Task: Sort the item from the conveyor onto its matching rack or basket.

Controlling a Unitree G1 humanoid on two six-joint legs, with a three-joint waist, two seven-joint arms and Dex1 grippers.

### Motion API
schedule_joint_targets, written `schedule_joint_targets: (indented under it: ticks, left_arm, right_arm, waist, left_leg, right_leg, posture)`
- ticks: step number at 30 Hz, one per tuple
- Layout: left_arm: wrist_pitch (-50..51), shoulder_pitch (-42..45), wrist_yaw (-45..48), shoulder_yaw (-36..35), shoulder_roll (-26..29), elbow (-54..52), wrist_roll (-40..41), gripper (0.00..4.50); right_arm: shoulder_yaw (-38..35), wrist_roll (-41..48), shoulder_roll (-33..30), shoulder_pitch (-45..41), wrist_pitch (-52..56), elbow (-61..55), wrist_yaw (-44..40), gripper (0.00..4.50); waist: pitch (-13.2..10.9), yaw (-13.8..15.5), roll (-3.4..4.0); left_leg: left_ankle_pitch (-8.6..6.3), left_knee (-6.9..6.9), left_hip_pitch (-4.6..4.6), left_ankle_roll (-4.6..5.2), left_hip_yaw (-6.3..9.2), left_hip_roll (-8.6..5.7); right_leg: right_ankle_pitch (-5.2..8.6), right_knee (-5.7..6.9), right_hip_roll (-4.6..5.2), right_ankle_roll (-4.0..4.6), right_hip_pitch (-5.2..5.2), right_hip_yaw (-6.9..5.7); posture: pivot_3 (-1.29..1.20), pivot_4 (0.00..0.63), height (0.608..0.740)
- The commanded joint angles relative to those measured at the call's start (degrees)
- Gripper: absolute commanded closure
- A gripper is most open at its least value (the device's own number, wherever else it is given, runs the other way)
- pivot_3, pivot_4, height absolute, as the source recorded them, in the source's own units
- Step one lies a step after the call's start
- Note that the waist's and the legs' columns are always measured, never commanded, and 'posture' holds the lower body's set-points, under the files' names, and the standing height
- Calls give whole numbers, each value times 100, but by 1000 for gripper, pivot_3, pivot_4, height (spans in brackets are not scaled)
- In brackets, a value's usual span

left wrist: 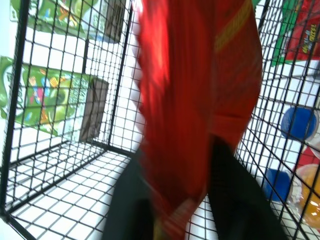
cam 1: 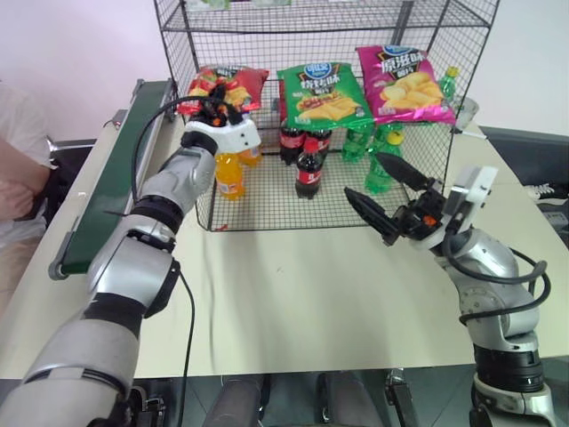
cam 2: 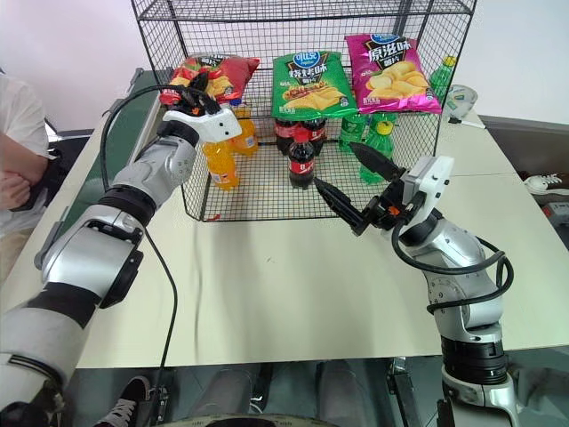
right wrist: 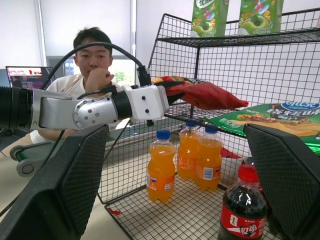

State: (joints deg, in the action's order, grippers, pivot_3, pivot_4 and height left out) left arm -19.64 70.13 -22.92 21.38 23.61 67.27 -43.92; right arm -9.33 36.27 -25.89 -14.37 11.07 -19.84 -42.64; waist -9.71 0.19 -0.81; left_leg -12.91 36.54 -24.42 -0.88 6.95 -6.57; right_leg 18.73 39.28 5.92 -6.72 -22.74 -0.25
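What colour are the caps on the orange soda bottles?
Blue, clearest in the right wrist view on the orange soda bottles.

Pink bag (cam 2: 389, 71): Chinese characters "原滋味" in white, beneath a blue-white oval logo. Green bag (cam 2: 308, 84): same logo, lettering too small to read. Cola bottle (right wrist: 243, 208): white script, illegible.

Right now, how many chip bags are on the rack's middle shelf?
3, side by side on one shelf of the rack: the red chip bag at the left gripper, the green bag in the middle, the pink bag rightmost.
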Motion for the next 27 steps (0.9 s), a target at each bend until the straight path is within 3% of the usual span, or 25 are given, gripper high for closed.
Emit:
schedule_joint_targets:
  ticks: [1,2,8,15,20,22,27]
  left_arm:
    - [-219,42,14,-18,137,-343,157,1159]
    - [-194,-5,44,8,174,-490,147,731]
    - [19,-790,739,-280,398,-1973,553,731]
    - [602,-2635,2289,-922,675,-4882,1544,731]
    - [1744,-3952,4004,-1802,525,-6849,3892,731]
    - [2464,-4601,4742,-2435,671,-7624,5255,731]
    - [4096,-5663,5631,-3823,1154,-8419,7345,731]
  right_arm:
    - [-33,20,-46,-78,-17,-80,-29,0]
    - [-35,13,-52,-69,-17,-74,-39,0]
    - [-86,7,-101,-24,4,-35,-128,0]
    - [-153,12,-189,3,7,18,-231,0]
    - [-351,59,-448,146,7,85,-407,0]
    - [-492,63,-673,254,9,153,-590,0]
    - [-848,95,-1205,624,14,313,-1095,0]
  waist:
    - [1,12,0]
    - [1,17,0]
    - [1,-1,0]
    - [4,-63,5]
    - [4,-89,5]
    - [5,-95,8]
    - [7,-90,12]
  left_leg:
    - [0,3,1,0,0,0]
    - [0,6,0,0,0,0]
    - [-2,24,-2,4,-2,1]
    - [-3,27,-3,4,-3,6]
    - [-4,35,-4,6,-3,13]
    - [-4,38,-3,6,-2,16]
    - [-5,39,3,8,-3,23]
  right_leg:
    - [0,1,0,0,2,0]
    - [0,2,0,0,2,0]
    - [0,7,-1,0,4,3]
    - [0,7,-1,1,4,13]
    - [0,5,4,2,7,15]
    - [-1,5,3,3,10,14]
    - [0,2,0,5,17,15]
  posture:
    - [0,150,739]
    - [0,150,739]
    - [0,150,739]
    - [0,150,739]
    - [0,150,739]
    - [0,150,739]
    - [0,150,739]
